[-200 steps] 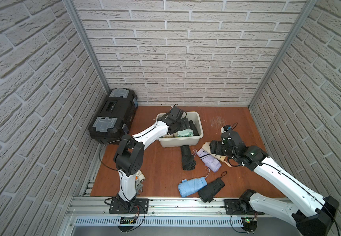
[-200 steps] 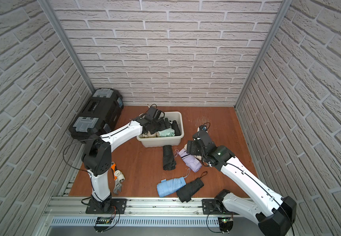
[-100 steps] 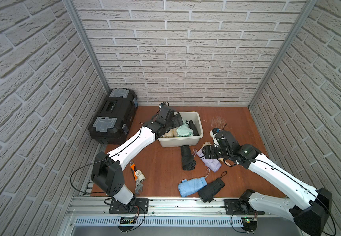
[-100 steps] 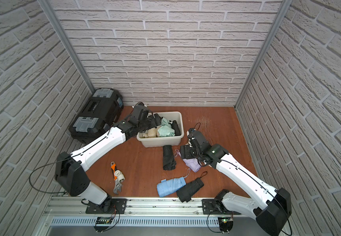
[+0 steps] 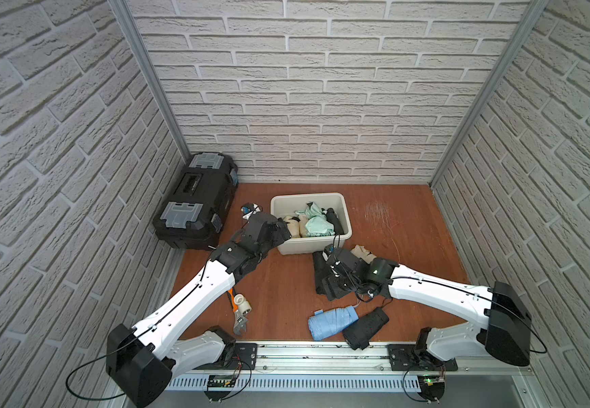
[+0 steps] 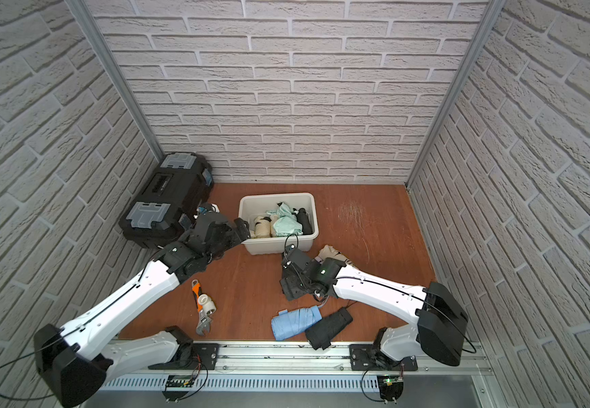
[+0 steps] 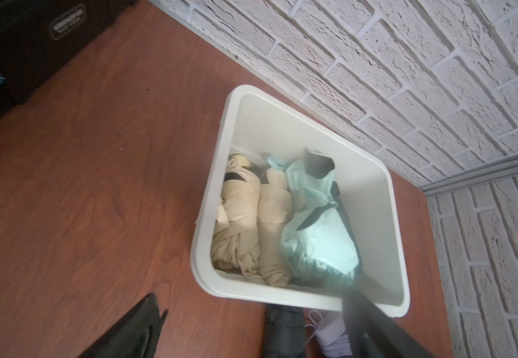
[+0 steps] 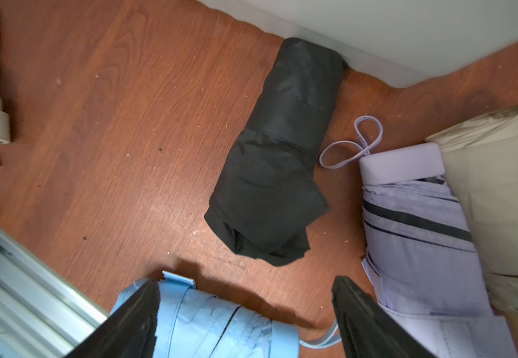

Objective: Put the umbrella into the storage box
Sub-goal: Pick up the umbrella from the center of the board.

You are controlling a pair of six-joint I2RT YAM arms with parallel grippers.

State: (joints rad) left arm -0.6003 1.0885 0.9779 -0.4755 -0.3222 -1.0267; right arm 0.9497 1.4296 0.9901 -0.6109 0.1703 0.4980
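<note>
- The right gripper (image 8: 245, 282) hovers with jaws spread wide, nothing between them. The black umbrella (image 8: 282, 148) lies on the floor just ahead of the tips, its far end right by the storage box (image 5: 307, 245) wall.
- Crowded spot: a blue umbrella (image 8: 214, 322) sits under 1 fingertip, a lilac umbrella (image 8: 416, 223) beside the other.
- To do this well, I'd centre the jaws across the black roll's middle, square to its length. Then drop straight, so neither tip snags a neighbour or the lilac wrist loop (image 8: 354, 145).
- The left gripper (image 7: 251, 297) is spread and empty too, just outside the box's near wall.
- About 4 rolled umbrellas crowd the box end nearest those jaws; the bare far end looks best for the release.
</note>
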